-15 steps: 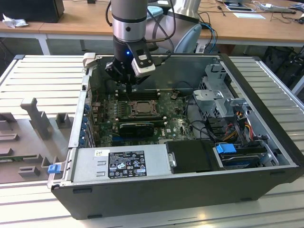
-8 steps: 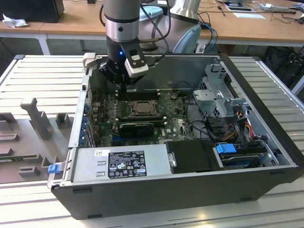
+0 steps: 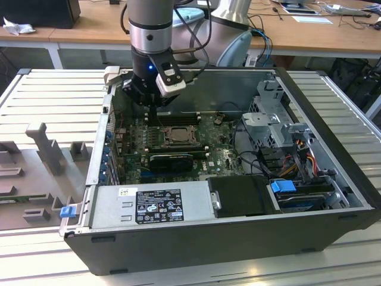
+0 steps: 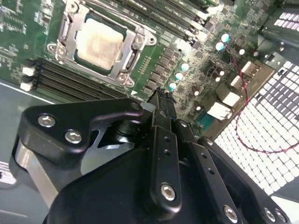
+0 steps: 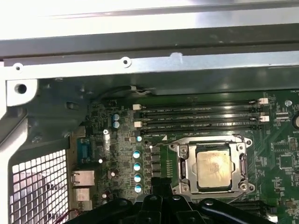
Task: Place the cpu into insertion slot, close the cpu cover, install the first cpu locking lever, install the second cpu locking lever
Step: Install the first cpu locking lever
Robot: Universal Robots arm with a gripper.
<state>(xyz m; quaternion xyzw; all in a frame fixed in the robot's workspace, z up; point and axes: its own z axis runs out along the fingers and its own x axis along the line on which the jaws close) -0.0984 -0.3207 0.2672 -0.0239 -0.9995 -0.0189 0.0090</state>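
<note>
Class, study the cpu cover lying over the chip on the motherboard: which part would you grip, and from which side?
Grip the cpu cover by one rail of its frame, coming down from above. It lies flat around the cpu, so only its edges offer a pinch; memory slots run beside one rail, and one away from them looks freer. Its hinged edge cannot be told.

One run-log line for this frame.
cpu: seated | cpu cover: down around it | gripper: shut, empty, near cover

cpu (image 5: 214,169) in insertion slot (image 5: 193,173)
</note>
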